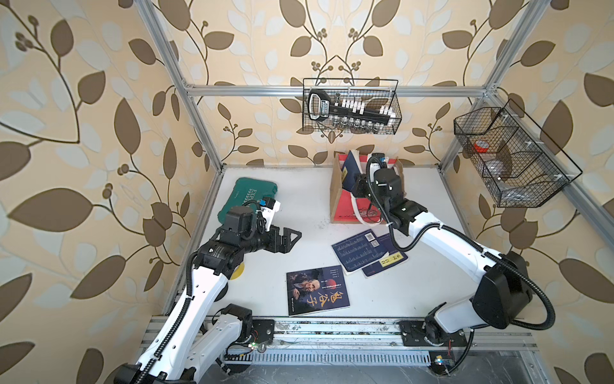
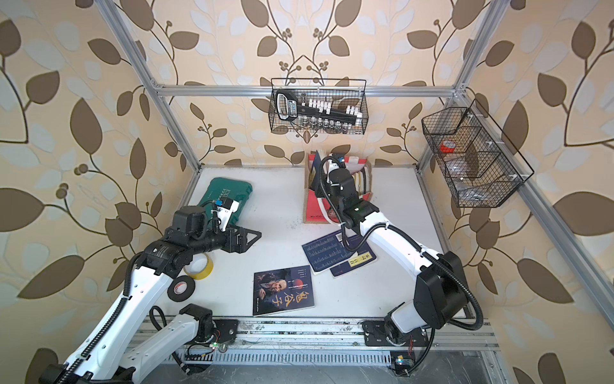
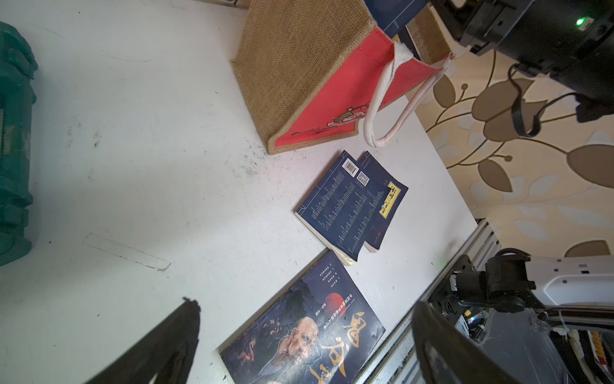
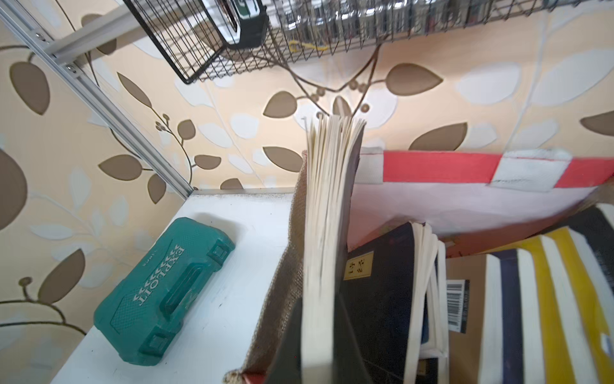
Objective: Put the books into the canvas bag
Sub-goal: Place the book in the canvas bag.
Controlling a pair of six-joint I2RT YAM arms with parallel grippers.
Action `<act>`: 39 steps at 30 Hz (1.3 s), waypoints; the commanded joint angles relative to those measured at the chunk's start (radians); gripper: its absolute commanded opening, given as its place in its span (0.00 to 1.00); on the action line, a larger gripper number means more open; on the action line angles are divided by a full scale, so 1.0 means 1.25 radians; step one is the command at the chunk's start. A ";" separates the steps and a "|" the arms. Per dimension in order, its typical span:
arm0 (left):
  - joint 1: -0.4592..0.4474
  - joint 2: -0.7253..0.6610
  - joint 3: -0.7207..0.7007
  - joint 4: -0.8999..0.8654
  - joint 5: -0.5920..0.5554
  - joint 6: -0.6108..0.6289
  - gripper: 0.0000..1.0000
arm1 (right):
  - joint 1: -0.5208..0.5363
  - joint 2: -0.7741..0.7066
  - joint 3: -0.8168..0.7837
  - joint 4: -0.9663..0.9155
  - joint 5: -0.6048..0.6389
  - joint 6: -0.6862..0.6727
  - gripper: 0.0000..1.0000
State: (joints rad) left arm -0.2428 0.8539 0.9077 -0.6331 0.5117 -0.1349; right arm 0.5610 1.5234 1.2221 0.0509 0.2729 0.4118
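Now: right tool (image 1: 359, 185) clamps one navy book (image 1: 349, 171) in canvas bag (image 1: 342, 207); left tool (image 1: 289, 238) agape, empty; three books (image 1: 317, 292) on table (image 1: 299, 199).

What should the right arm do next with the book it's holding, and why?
Probably ease it straight down: the right tool is shut on the upright navy paperback book, whose top edge pokes above the rim of the tan jute bag with the red front panel.

Both top views look down from high at the front over the table (image 1: 299, 206); the left wrist camera faces the canvas bag (image 3: 299, 66) from well away; the right wrist camera sits close against a book (image 4: 324, 232) at the bag's mouth; all views share the bag.
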 commanded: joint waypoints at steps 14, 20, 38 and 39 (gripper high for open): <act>-0.003 0.005 0.025 -0.004 -0.018 -0.004 0.99 | 0.018 -0.053 -0.006 0.036 0.018 0.013 0.54; -0.003 0.024 -0.003 -0.005 -0.064 -0.113 0.99 | 0.020 -0.108 -0.005 -0.018 -0.173 -0.094 0.79; -0.015 -0.040 -0.188 0.002 -0.108 -0.360 0.99 | 0.229 -0.228 -0.343 -0.183 -0.354 -0.046 0.98; -0.021 -0.043 -0.197 0.000 -0.114 -0.374 0.99 | 0.234 -0.227 -0.362 -0.183 -0.357 -0.035 0.98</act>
State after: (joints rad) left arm -0.2501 0.8246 0.6804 -0.6289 0.4004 -0.5316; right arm 0.8368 1.2495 0.8200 -0.1459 -0.1547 0.3092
